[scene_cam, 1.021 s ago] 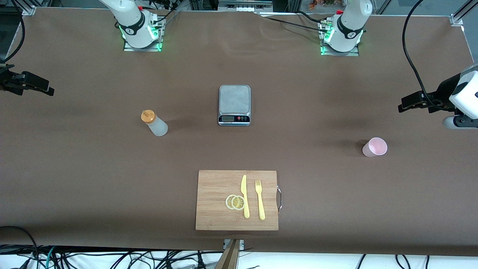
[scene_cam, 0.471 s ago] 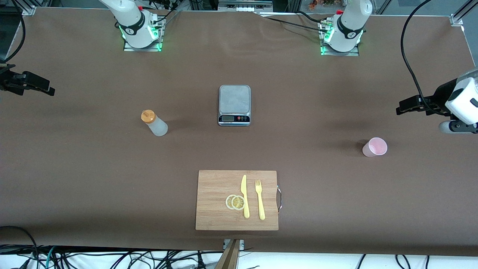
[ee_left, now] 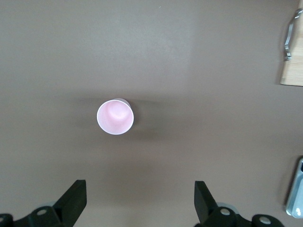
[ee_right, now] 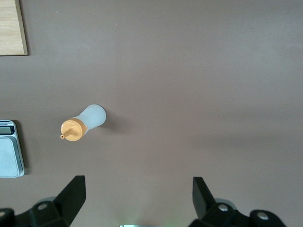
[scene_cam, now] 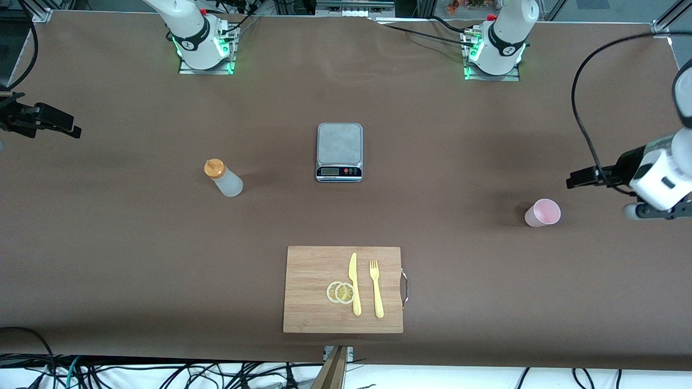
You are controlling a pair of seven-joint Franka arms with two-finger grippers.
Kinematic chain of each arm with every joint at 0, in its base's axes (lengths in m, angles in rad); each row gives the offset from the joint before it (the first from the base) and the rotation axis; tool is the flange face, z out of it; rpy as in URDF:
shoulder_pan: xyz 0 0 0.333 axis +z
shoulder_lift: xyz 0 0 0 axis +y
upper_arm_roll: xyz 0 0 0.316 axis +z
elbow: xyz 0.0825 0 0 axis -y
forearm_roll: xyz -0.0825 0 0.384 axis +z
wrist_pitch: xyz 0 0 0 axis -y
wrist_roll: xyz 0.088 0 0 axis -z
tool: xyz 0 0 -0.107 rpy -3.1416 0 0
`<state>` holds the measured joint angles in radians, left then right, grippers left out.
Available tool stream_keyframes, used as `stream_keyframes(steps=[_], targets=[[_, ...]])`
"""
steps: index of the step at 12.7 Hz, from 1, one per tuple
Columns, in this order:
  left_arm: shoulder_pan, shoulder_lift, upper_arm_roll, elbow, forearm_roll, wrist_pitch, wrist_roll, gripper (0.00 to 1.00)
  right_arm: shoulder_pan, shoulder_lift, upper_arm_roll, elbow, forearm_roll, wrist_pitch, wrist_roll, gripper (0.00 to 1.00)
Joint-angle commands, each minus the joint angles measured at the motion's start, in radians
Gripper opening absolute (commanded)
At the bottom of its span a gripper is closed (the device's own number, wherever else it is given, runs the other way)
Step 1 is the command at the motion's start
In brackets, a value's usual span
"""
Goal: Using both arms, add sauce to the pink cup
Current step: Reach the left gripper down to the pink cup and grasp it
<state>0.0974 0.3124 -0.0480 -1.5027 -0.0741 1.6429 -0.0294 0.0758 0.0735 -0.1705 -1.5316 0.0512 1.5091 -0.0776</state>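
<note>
A robotics lab: two bolted-down arm bases (scene_cam: 204,51) with green lights, loose cables (scene_cam: 162,373) and aluminium framing (scene_cam: 662,24) surround a brown-covered table (scene_cam: 108,243).

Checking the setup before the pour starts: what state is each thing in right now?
sauce bottle: upright on the table, orange cap on, untouched.
pink cup: upright, empty, untouched.
left gripper: open, in the air beside the cup.
right gripper: open, at the right arm's end of the table, holding nothing.
scale: display lit, platform bare.
cutting board: flat, bearing lemon slices, knife, fork.
</note>
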Motion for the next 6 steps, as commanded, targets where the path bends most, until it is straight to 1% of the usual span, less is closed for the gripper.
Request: stream_keyframes(steps=[1,4,6], targets=[[0.021,0.083,-0.003,-0.007,0.027,0.075,0.069,1.0,0.001,-0.004,0.006,0.011,-0.011,-0.015,-0.008,1.0],[0.074,0.126,0.002,-0.111,0.025,0.253,0.21,1.0,0.004,-0.004,0.011,0.011,-0.011,-0.015,-0.007,1.0],[0.077,0.146,0.02,-0.158,0.025,0.325,0.255,1.0,0.007,-0.006,0.016,0.011,-0.011,-0.015,-0.005,1.0]])
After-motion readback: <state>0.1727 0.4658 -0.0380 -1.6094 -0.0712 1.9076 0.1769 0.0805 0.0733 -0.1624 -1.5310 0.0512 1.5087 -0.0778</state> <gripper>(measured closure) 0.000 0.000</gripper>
